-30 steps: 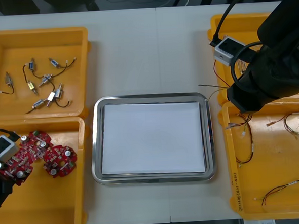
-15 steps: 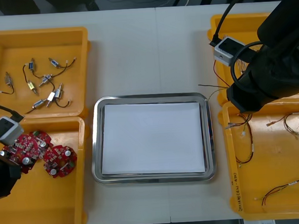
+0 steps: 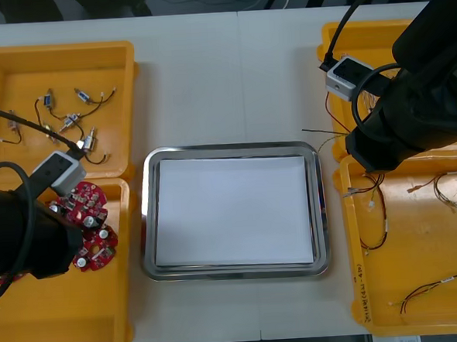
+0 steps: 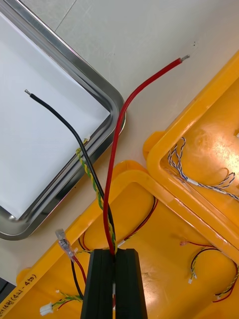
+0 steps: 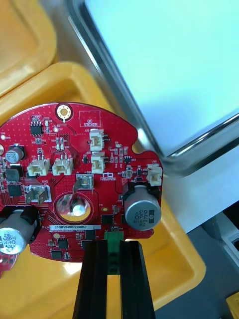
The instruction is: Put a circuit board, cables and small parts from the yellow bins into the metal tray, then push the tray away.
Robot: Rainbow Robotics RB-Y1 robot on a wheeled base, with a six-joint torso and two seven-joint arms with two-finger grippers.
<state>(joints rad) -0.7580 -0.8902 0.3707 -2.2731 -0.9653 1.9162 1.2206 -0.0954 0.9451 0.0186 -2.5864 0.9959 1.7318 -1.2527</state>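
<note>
My left pincer [image 5: 113, 245] is clamped on a red board's [image 5: 79, 174] edge above a bin [image 5: 169, 249], with the tray [image 5: 124, 99] just beyond the tips, and my right pincer [image 4: 114, 254] grips what look like three cables [image 4: 108, 224] fanning past its tips toward that tray.

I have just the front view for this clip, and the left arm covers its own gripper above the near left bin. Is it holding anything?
Observer: Yes. The left gripper is shut on a round red circuit board, pinching a green connector at its edge.
Operator: And the other arm?
Observer: The right gripper is shut on a cable bundle with red, black and yellow-green wires.
Operator: What lies in the bin beyond it?
Observer: A twisted blue and white cable, in the far right bin.
</note>
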